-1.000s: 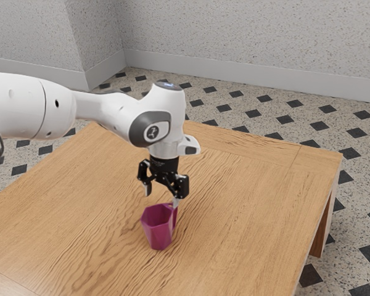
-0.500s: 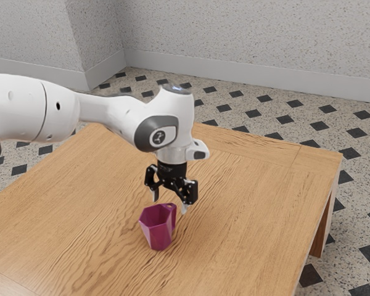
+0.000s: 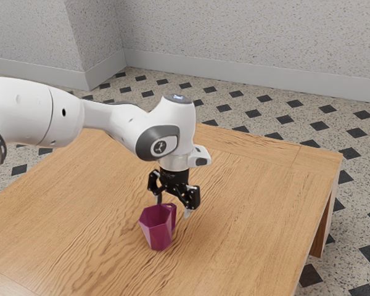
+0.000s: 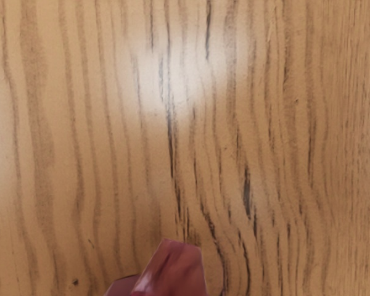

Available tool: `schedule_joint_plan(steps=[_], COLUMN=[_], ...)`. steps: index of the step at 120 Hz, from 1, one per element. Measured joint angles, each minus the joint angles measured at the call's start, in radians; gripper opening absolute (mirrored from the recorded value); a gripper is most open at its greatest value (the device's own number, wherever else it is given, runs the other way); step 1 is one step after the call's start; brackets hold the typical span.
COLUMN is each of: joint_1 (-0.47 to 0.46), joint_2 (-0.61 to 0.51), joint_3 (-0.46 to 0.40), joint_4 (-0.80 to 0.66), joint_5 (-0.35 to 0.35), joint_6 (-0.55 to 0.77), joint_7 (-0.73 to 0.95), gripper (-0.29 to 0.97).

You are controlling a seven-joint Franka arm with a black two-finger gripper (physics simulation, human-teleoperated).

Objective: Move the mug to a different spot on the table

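Facets shape the magenta angular mug [image 3: 158, 226], which stands upright, mouth open, narrowing toward its base, on the light wooden table [image 3: 265, 185] toward its near side. In the wrist view its blurred rim [image 4: 172, 271] lies just under the hand. Just behind its rim hangs the black two-finger tool [image 3: 173, 208], fingers spread, pinching nothing. Beyond spreads the speckled floor with black diamond tiles [image 3: 265, 105].

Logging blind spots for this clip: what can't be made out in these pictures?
Mug, far side, exterior view: turned away.
Mug, wrist view: blurred, cut off by the picture's edge.
Table, near side, exterior view: cut off by the lower edge.
Arm, base, exterior view: cut off by the left edge.
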Motion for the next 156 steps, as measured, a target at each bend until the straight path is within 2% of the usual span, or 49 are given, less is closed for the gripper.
schedule_joint_plan(steps=[53, 104, 119, 141, 156], joint_1=[0.001, 0.001, 0.000, 0.001, 0.000], joint_2=[0.021, 0.035, 0.034, 0.033, 0.033], joint_3=[-0.001, -0.002, -0.002, -0.002, -0.001], joint_4=[-0.015, -0.019, -0.019, -0.018, -0.018], joint_5=[0.069, 0.079, 0.078, 0.075, 0.075], joint_6=[0.022, 0.031, 0.030, 0.025, 0.024], joint_7=[0.077, 0.120, 0.117, 0.103, 0.094], gripper=[0.68, 0.66, 0.55, 0.23, 0.16])
